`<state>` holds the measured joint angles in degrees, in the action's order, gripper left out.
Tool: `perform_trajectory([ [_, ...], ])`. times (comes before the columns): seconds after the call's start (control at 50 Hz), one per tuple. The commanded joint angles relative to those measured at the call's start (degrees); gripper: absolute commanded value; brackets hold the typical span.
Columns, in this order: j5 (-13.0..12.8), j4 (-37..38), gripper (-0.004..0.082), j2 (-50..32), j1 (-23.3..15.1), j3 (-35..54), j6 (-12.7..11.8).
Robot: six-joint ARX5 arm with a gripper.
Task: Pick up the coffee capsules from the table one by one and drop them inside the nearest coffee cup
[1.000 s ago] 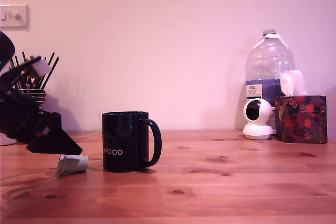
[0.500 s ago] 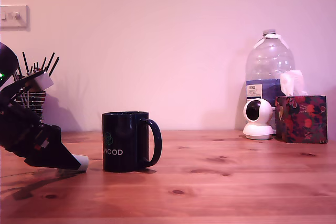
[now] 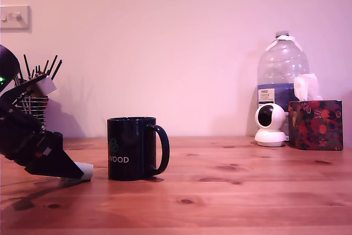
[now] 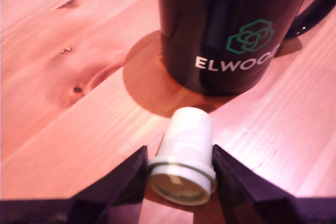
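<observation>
Over by the table's (image 3: 231, 191) left edge in the exterior view, the gripper (image 4: 179, 167) sits low with a coffee capsule (image 4: 185, 156) lying on its side between its black fingers (image 4: 123, 182). Both look pressed against the rim, so it's gripping it. Just right of that stands the black Elwood mug (image 3: 131, 148), near the capsule but not touching.

Warm, pinkish light, soft in both views.

We see a strong pink-red cast over the wall and table (image 3: 247, 191). In the wrist view the black mug (image 4: 231, 30) throws a dark shadow round its base, its glossy side shows faint reflections, and the capsule (image 4: 185, 153) and gripper fingers (image 4: 113, 190) look slightly blurred.
</observation>
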<state>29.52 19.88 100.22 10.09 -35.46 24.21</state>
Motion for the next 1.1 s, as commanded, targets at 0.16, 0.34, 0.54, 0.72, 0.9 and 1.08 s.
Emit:
perform_trajectory([
  [0.16, 0.02, -0.74, 0.0233, -0.22, 0.20, 0.31, -0.96],
  [0.34, 0.00, -3.06, 0.0233, -3.78, 0.20, 0.31, -1.73],
  [0.54, 0.04, -7.48, 0.0233, -8.70, 0.22, 0.31, -3.58],
  [0.72, 0.04, -11.06, 0.0233, -13.29, 0.55, 0.31, -6.84],
  [0.9, 0.02, -13.05, 0.0233, -18.34, 1.36, 0.31, -6.93],
  [1.08, 0.02, -15.93, 0.0233, -21.84, 3.19, -0.28, -9.03],
])
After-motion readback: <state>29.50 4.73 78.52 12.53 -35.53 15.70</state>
